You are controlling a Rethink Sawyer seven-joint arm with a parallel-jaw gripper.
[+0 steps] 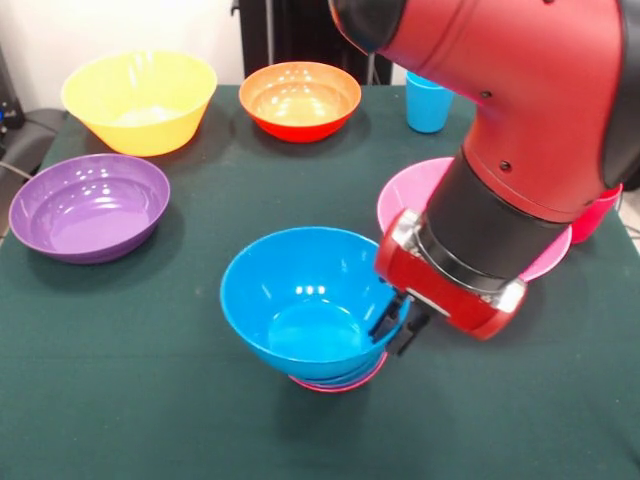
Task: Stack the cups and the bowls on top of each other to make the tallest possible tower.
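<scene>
Front view: red & black arm (520, 130) came in from top right, its gripper (398, 325) down at the right rim of the medium blue bowl (300, 295). Dark fingers (385, 322) sat right at that rim, one seemingly inside the wall and one outside, but couldn't tell whether they were pinching it or loose. That bowl was over the tower (330, 375), near mid-table toward the camera; under it only a thin blue edge and a magenta-red edge showed at the base. Pink bowl (410, 195) lay just behind the arm's wrist, mostly hidden by it. Purple bowl (90, 205) was at left, well apart from the tower. Yellow bowl (140, 100) at far left, orange-red bowl (300, 100) beside it at far centre. Light blue cup (428, 105) stood upright at the far side, partly behind the arm. A bit of red rim (598, 215) poked out at the right edge beyond the arm. All on dark green table cloth (150, 400).
</scene>
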